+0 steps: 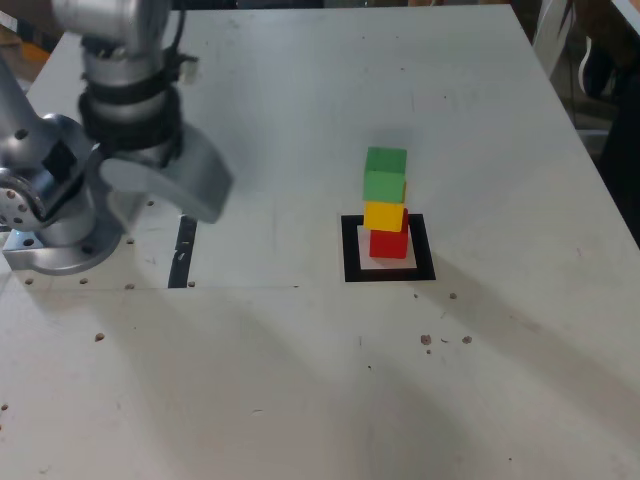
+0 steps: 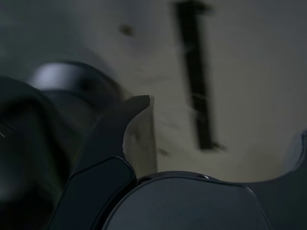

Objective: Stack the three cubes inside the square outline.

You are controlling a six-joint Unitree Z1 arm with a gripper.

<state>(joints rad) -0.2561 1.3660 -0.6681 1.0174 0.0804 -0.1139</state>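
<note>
exterior view: red cube (image 1: pixel 388 244) sitting inside the square outline (image 1: pixel 352 272), serving as base; yellow cube (image 1: pixel 383 216) resting on it, green cube (image 1: pixel 384 186) topping both, slightly offset; arm (image 1: pixel 130 115) hanging well apart, presumably sparing the stack a knock | wrist view: jaws standing apart, gripping nothing, facing the black strip (image 2: pixel 195 81), apparently needing no further grasp

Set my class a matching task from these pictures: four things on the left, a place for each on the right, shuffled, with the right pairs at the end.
1. green cube
2. yellow cube
3. red cube
4. black strip

A. bottom of the stack
B. near the arm's base
C. top of the stack
D. between two other cubes

Pairs: 1-C, 2-D, 3-A, 4-B
</note>
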